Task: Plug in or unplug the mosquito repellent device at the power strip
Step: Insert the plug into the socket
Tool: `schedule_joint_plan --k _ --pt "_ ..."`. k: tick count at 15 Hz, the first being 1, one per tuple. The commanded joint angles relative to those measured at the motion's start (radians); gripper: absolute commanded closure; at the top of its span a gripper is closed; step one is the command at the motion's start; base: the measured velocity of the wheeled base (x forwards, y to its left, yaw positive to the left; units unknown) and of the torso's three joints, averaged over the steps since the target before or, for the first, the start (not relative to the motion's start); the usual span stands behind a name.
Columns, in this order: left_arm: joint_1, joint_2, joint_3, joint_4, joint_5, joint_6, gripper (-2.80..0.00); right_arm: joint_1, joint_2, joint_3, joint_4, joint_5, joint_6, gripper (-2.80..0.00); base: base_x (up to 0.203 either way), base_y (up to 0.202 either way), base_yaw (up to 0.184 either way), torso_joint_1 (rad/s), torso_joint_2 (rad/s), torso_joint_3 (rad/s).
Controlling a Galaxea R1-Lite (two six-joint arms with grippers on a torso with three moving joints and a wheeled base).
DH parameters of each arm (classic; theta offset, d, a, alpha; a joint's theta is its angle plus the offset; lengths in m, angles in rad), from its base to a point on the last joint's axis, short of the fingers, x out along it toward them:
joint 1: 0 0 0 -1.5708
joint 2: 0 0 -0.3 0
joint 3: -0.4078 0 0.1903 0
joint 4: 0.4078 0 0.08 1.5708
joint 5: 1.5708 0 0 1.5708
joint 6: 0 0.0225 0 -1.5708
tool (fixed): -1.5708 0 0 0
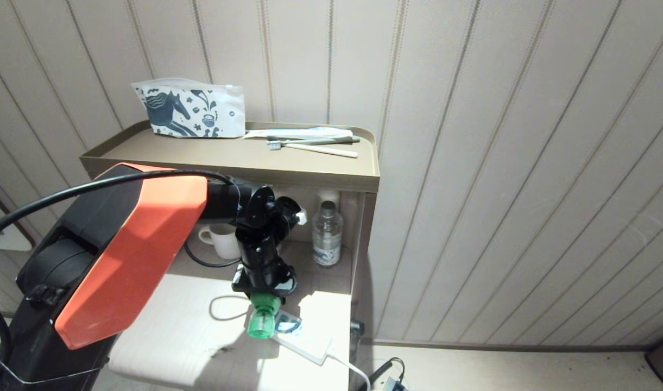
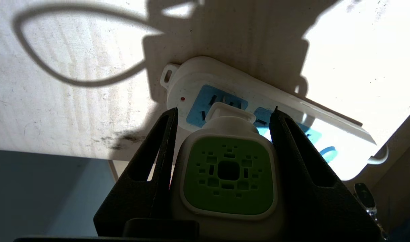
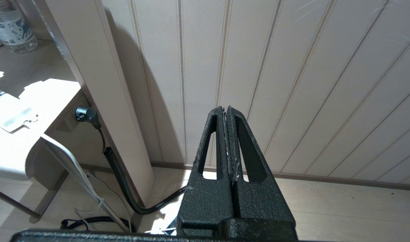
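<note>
left pincer (image 2: 225, 114) grips mosquito repellent device (image 2: 228, 174) over power strip (image 2: 205, 80) (no readable writing).

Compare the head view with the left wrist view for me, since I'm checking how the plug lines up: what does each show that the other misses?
Only the head view shows the toothbrush, patterned pouch, mug and water bottle. Only the left wrist view shows the power strip's blue socket slots and the device's plug end at them. Both show the left gripper clamped on the mosquito repellent device.
</note>
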Motion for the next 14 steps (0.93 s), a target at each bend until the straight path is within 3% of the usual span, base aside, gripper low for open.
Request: schedule_joint_plan --k 1,14 --pt "0.001 0.004 0.000 0.003 0.001 -0.001 0.00 0.000 0.000 0.000 0.000 0.000 0.000 0.00 0.000 0.000 0.000 0.000 0.00 0.000" --pt "0.012 -0.006 0.017 0.016 -0.002 0.004 0.00 0.000 0.001 0.000 0.000 0.000 0.000 0.00 0.000 0.000 0.000 0.000 0.00 0.000"
